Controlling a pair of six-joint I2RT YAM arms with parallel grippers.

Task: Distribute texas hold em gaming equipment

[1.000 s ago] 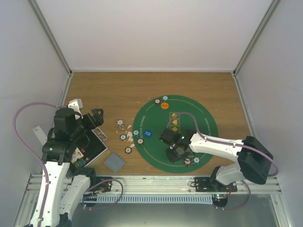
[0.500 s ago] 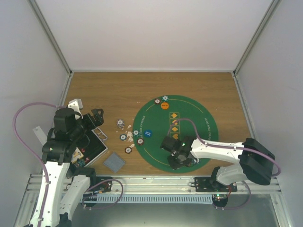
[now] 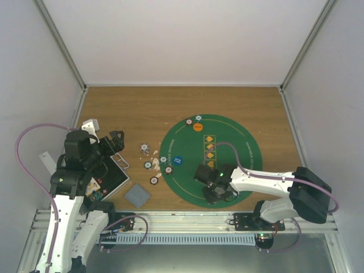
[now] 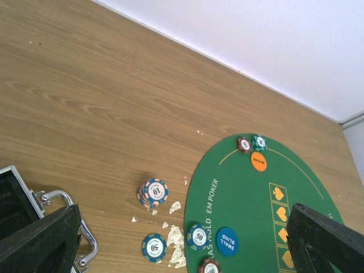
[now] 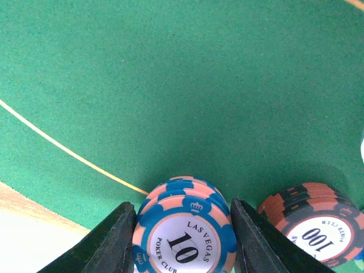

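Observation:
My right gripper (image 5: 182,242) is shut on a short stack of blue-and-peach "10" poker chips (image 5: 183,224), a black finger (image 5: 111,242) pressed to each side. It hangs low over the green mat (image 5: 170,85), just inside its yellow line. A brown "100" chip stack (image 5: 313,224) stands to its right. From above, the right gripper (image 3: 211,186) is at the mat's near part. My left gripper (image 4: 182,250) is open and holds nothing. Below it lie another "10" stack (image 4: 152,192), "50" chips (image 4: 153,247), a blue disc (image 4: 227,241) and an orange disc (image 4: 258,161).
The black case (image 3: 111,177) lies open under the left arm at the table's left edge. Grey-backed cards (image 3: 137,195) lie near the front edge. Torn wrapper scraps (image 4: 175,250) lie beside the mat. Two chips (image 3: 193,120) sit at the mat's far rim.
The right gripper has carried the "10" stack toward the mat's near edge, beside the "100" stack. The left arm has stayed still.

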